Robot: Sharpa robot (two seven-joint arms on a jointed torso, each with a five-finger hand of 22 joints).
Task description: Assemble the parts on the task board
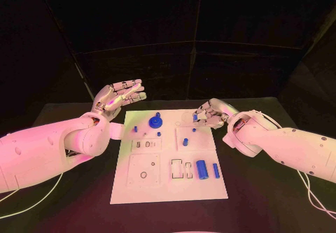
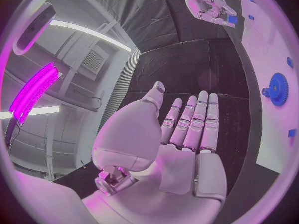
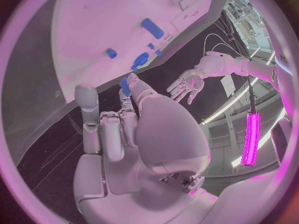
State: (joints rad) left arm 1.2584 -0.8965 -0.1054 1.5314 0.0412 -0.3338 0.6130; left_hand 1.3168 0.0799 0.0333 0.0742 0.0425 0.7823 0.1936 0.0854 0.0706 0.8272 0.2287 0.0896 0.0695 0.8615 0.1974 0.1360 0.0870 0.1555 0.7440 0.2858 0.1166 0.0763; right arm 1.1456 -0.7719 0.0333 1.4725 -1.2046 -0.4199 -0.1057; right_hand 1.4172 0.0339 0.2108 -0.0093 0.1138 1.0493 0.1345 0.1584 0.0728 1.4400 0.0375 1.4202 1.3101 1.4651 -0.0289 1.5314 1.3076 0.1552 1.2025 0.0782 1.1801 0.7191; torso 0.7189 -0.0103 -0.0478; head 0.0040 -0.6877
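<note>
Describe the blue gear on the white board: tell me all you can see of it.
The blue gear is a small toothed disc with a short hub or peg rising at its centre, and it looks like plastic. It sits near the far edge of the white board, left of the board's middle, seemingly flat on the surface. The left wrist view shows its teeth along the rim. Nothing touches it: the left hand is raised beyond the board's far left corner, palm open, and the right hand is off to its right.

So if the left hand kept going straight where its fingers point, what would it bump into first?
Probably nothing. The left hand is open, raised beside the white board, and its fingers point over bare black table toward the far edge. Depth is hard to judge.
</note>
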